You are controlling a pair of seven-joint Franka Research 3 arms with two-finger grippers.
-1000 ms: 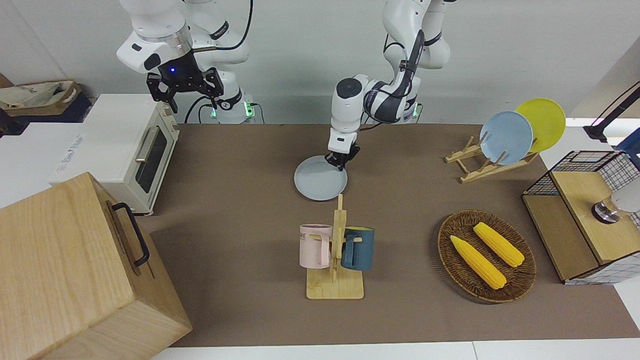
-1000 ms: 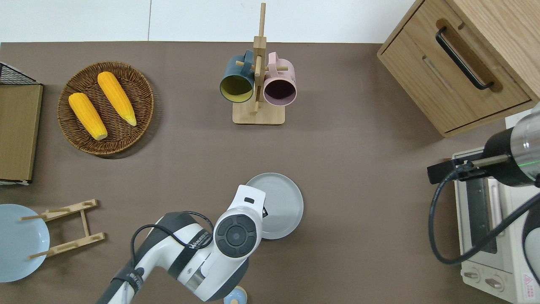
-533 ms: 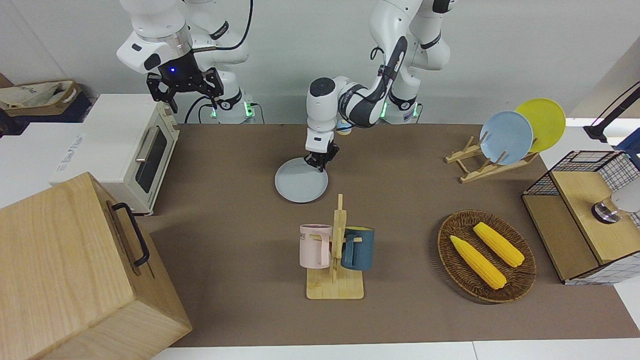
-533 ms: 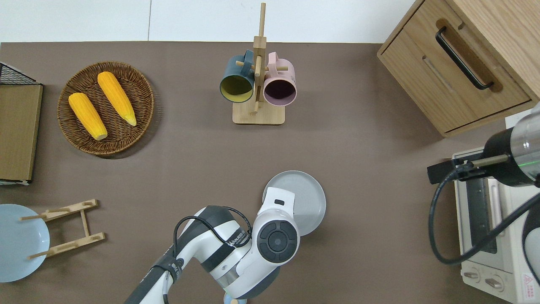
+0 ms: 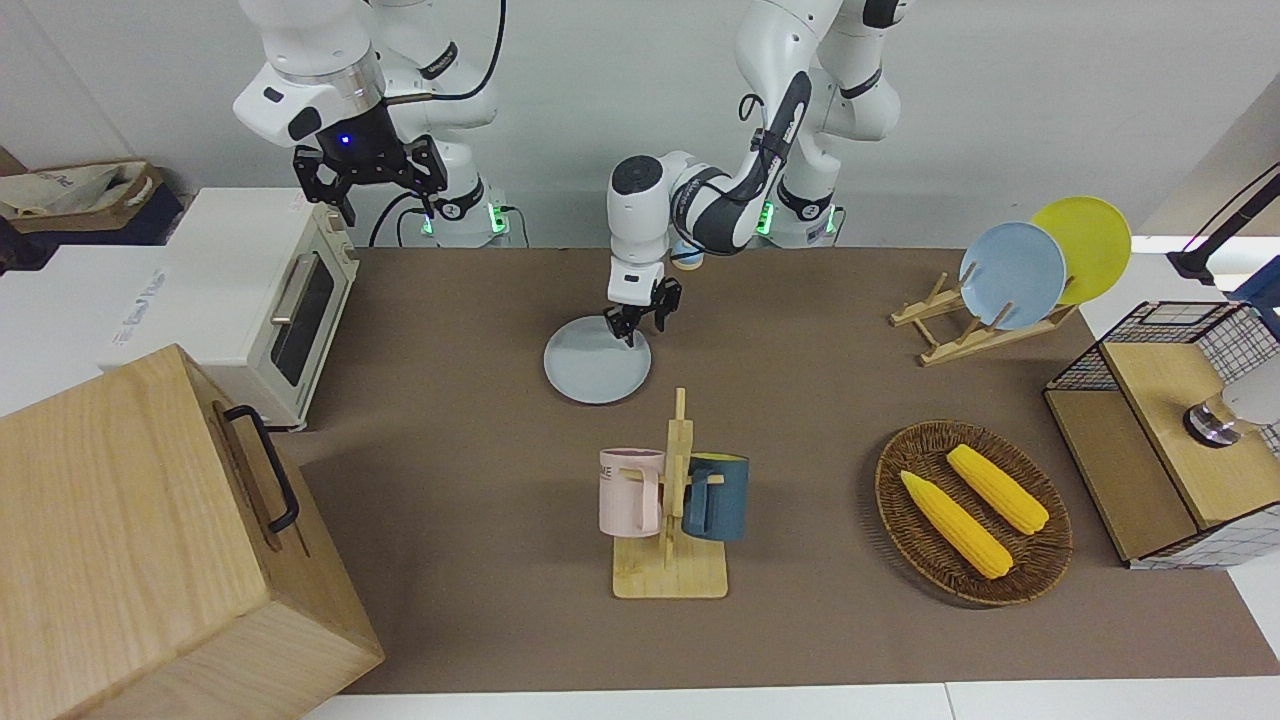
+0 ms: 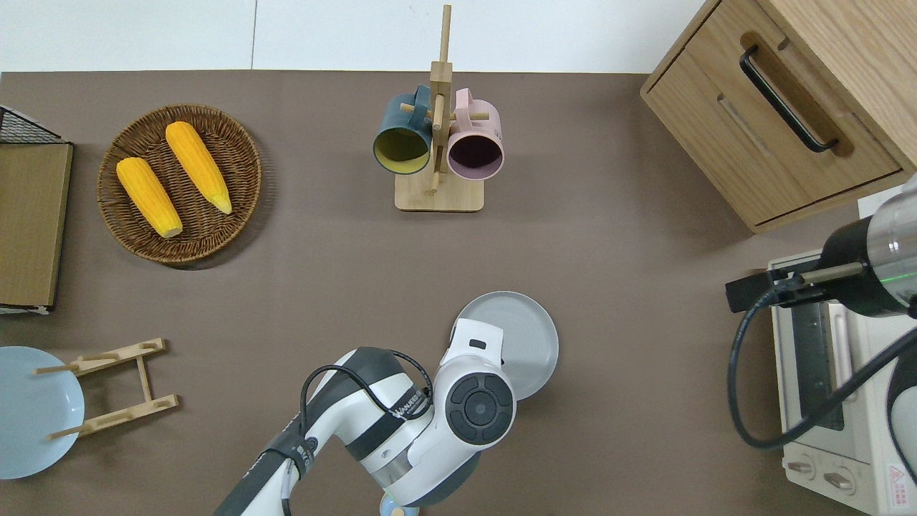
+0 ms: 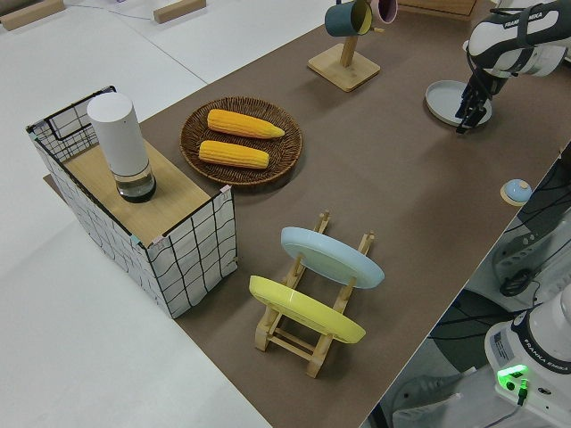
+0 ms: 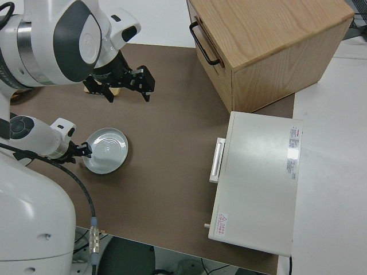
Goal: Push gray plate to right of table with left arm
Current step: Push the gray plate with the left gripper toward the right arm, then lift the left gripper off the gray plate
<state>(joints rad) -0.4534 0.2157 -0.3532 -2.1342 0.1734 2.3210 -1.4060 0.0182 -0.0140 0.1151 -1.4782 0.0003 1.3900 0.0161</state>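
Gray plate (image 5: 596,372) lies flat mid-table (image 5: 480,330), nearer the robots than the mug rack (image 5: 672,500). Left gripper (image 5: 640,320) at the plate's rim, fingers spread. Right arm parked. Risk: fingertips could ride over the low rim, and the plate would stall short of the toaster oven (image 5: 262,300)

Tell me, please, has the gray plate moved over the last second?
Yes. The gray plate has slid toward the right arm's end of the table, judged against the mug rack.

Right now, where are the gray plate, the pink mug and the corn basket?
gray plate (image 5: 590,372): front view, bare middle.
pink mug (image 5: 630,492): front view, outer side.
corn basket (image 5: 1040,566): front view, woven rim.
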